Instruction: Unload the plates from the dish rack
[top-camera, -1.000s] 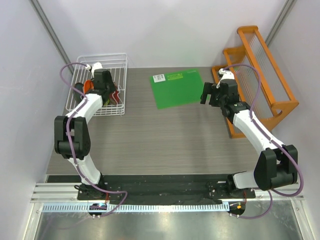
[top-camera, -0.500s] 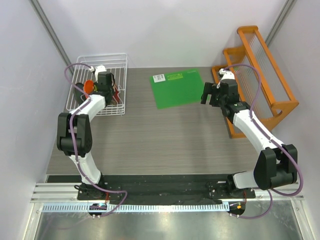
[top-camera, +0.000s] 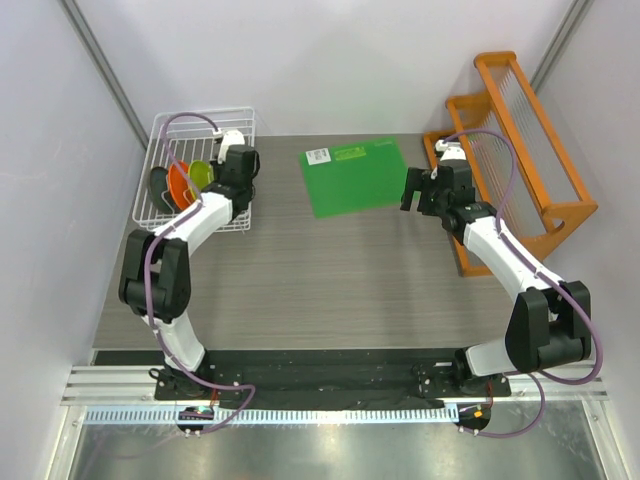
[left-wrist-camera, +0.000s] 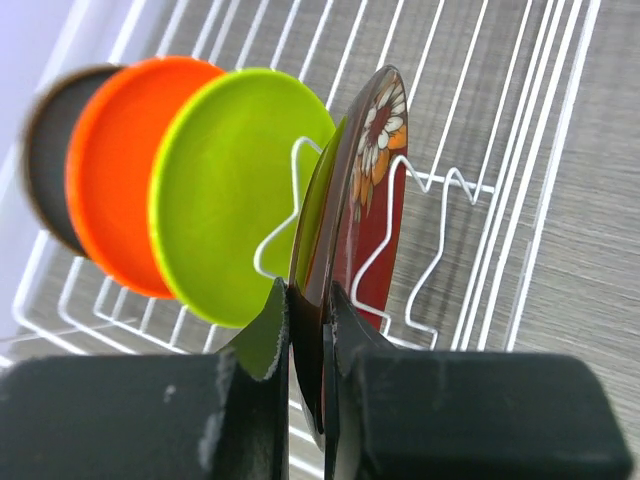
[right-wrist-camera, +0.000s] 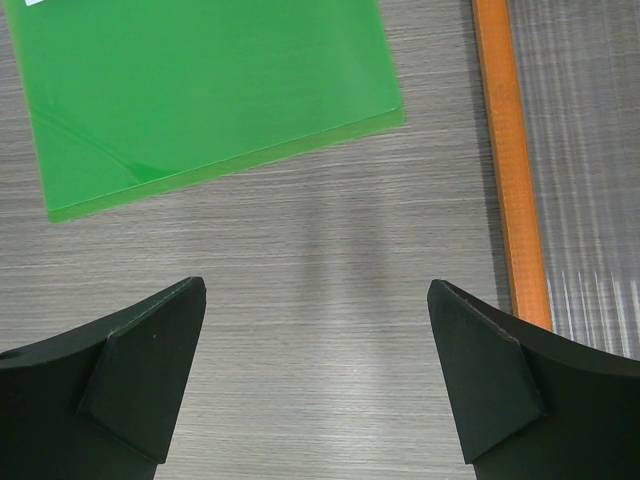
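Overhead view of a wood-grain bench (top-camera: 330, 270) with two robot arms. A white wire rack (top-camera: 205, 112) sits in the far left corner. Three plates stand on edge inside it: a dark plate (left-wrist-camera: 45, 150) nearest the left edge, then an orange plate (left-wrist-camera: 115, 170), then a lime plate (left-wrist-camera: 225, 190). The left fingers (left-wrist-camera: 277, 325) are pinched tight on the rim of a red plate (left-wrist-camera: 375, 200) with a white and orange flower pattern. It is held upright over the rack's right side, just beside the lime plate; whether it touches the tines cannot be told. A green mat (right-wrist-camera: 200, 90) lies at the far edge, near the middle, with a small white label (top-camera: 318, 156) at its far left corner; the print is too small to read. The right fingers (right-wrist-camera: 140, 370) are spread wide above bare bench, between the mat and an orange rack (top-camera: 520, 130) along the right edge. Bare bench runs from the wire rack and mat to the near edge.
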